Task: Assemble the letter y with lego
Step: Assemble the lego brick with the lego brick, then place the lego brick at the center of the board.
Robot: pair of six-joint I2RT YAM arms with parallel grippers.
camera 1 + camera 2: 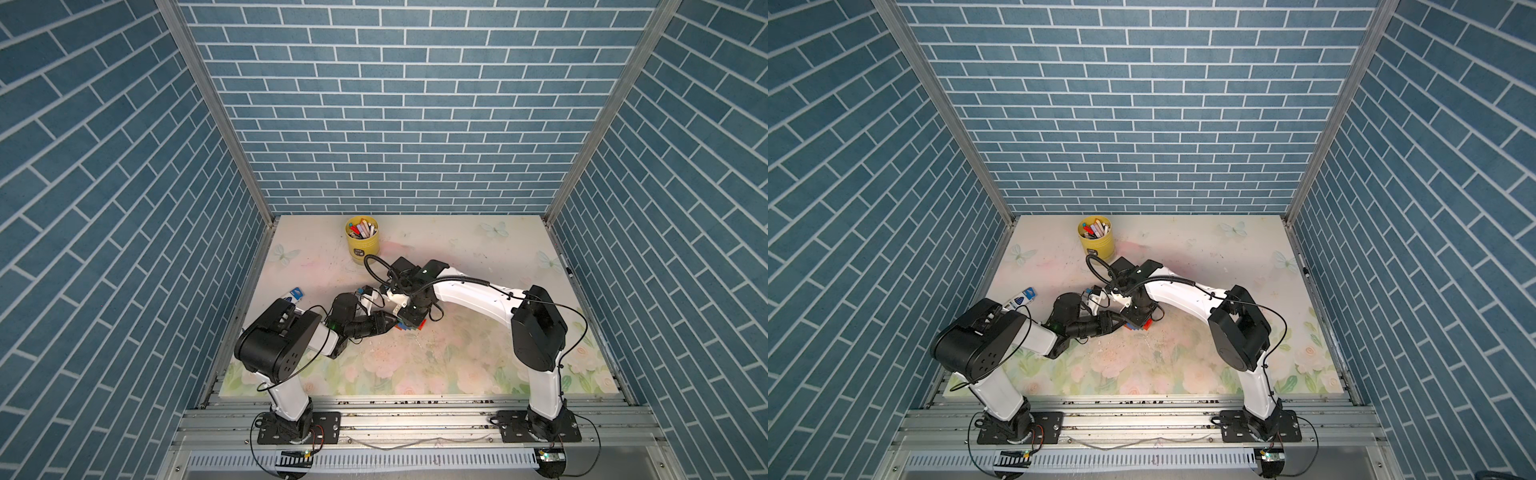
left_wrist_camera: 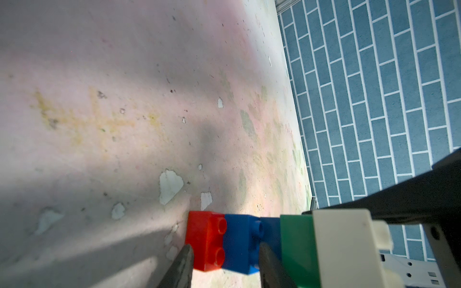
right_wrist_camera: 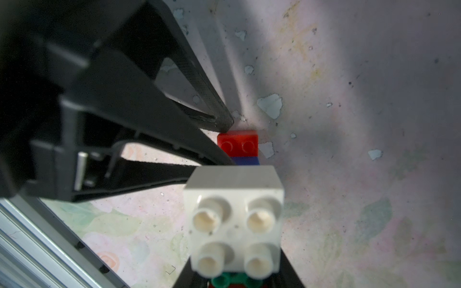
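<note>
The lego bricks are joined in a stepped stack at the table's middle, under both wrists, and show in both top views (image 1: 1140, 325). In the left wrist view the stack runs red brick (image 2: 207, 239), blue brick (image 2: 239, 244), a second blue brick (image 2: 270, 229), green bar (image 2: 296, 249), white brick (image 2: 346, 249). My left gripper (image 2: 224, 264) is shut across the red and first blue bricks. In the right wrist view the white brick (image 3: 234, 219) fills the foreground with green studs (image 3: 222, 280) below it. My right gripper (image 3: 237, 279) is shut on that end, its fingers mostly hidden.
A yellow cup of pens (image 1: 362, 241) stands at the back of the table. A blue and white packet (image 1: 293, 296) lies by the left wall behind my left arm. The floral table mat (image 1: 457, 365) has peeled spots. Blue brick-pattern walls close in three sides.
</note>
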